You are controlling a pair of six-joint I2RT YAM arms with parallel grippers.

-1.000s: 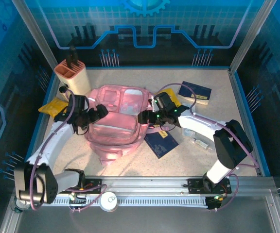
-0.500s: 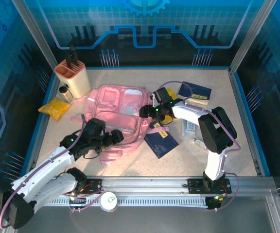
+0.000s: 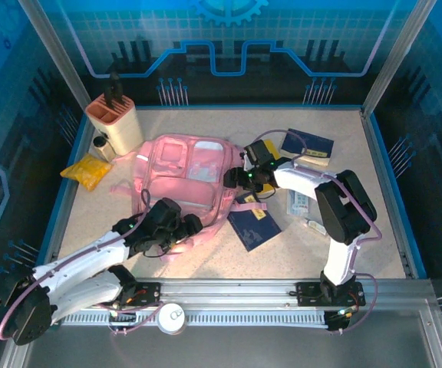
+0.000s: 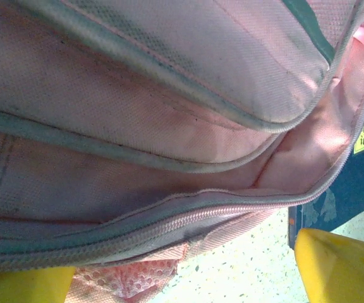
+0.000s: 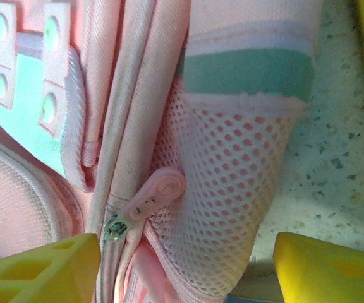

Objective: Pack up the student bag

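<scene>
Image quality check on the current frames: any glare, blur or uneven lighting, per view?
Top external: blue-lit walls, table evenly lit, student bag reasonably sharp. Left wrist: bag very close, its fabric dim at the left and washed out at the right, table strip overexposed. Right wrist: mesh pocket and zipper pull crisp, no glare.

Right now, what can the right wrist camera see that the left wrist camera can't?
Right wrist, not left wrist: a small pink rubber zip pull, a wide mint-green band and a mint-green patch with round holes.

Left wrist, not right wrist: a dark blue booklet with a yellow label, peeking out past the bag's edge.

Both: the soft pink fabric backpack up close, some pink mesh, the pale speckled table, and yellow fingertips at the bottom corners.
</scene>
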